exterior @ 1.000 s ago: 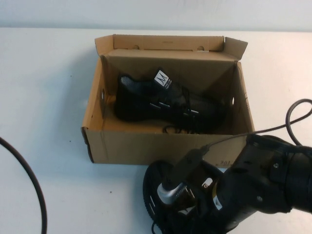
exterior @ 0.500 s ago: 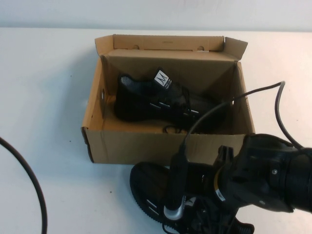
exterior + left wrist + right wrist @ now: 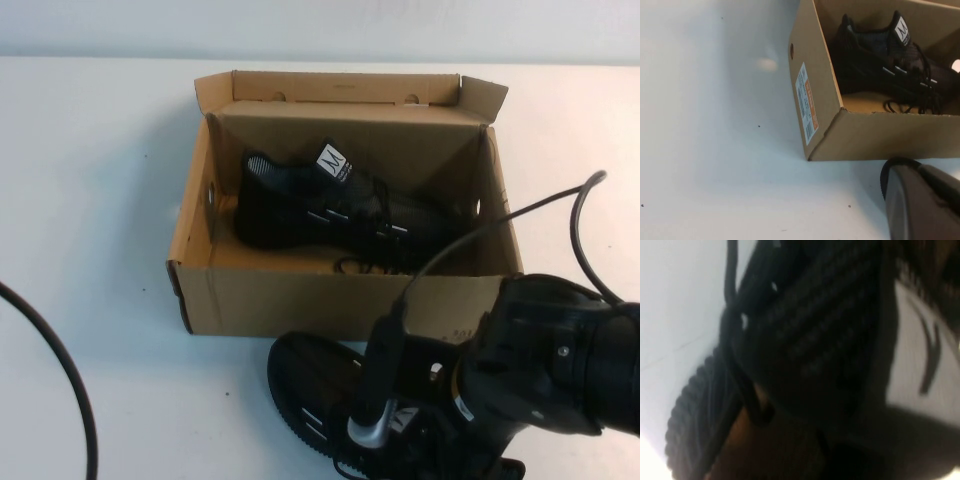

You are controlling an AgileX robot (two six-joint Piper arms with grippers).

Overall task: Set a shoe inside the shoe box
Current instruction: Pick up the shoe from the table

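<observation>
The table (image 3: 90, 180) is mostly bare. On it the open shoe box (image 3: 340, 300) already holds one sneaker (image 3: 330, 205). The second shoe (image 3: 315, 385) lies outside, just beside the box's near wall, so its placement is judged unfinished. The right gripper (image 3: 400, 440) is pressed over that shoe; its jaws cannot be made out. The left gripper is not seen.

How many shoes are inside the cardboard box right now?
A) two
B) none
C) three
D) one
D: one black shoe lies inside the shoe box, while the second shoe sits on the table in front of the box, under the right arm, whose right claw is down at it. The left claw is not seen.
</observation>
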